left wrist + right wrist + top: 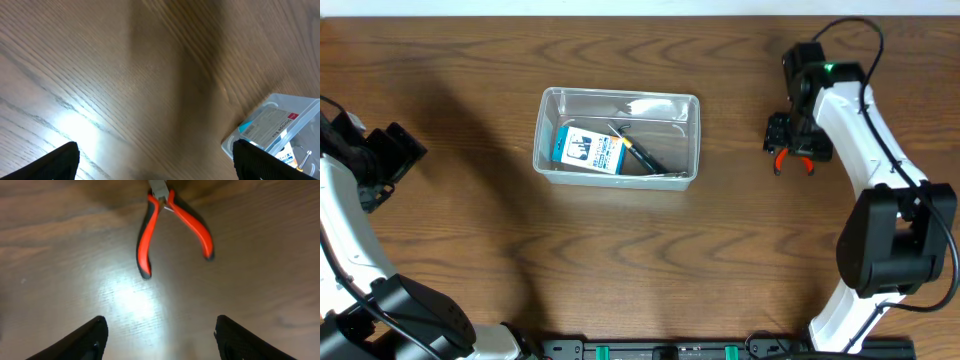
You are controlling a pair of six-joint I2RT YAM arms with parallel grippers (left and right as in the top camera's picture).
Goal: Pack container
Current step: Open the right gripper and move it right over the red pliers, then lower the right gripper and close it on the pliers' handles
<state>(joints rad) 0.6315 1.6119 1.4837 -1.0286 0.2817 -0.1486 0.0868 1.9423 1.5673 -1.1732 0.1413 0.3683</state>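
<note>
The clear container [672,130] sits on the wooden surface [470,250] slightly left of the middle, long side running left to right, well apart from both arms. Inside it a blue-and-white box [588,150] lies flat toward the left end, and a dark slim tool [642,154] lies at an angle just beside the box, toward the middle of the bin. The left claw [386,158] hangs near the left edge of the surface, well away from the container; in its own wrist view the left claw [155,167] is spread wide, its two dark fingers [55,162] at the bottom corners with only bare wood grain between them, and a corner of the container [300,102] shows at the lower right with the box's label visible through the plastic. The right claw [790,138] is over the far right part of the surface, above a pair of pliers [782,158] with red handles. In the right wrist view the right claw [160,340] is also spread, empty, and the pliers [144,240] lie on the wood ahead of its fingers [75,340], handles splayed toward the claw, apart from it.
</note>
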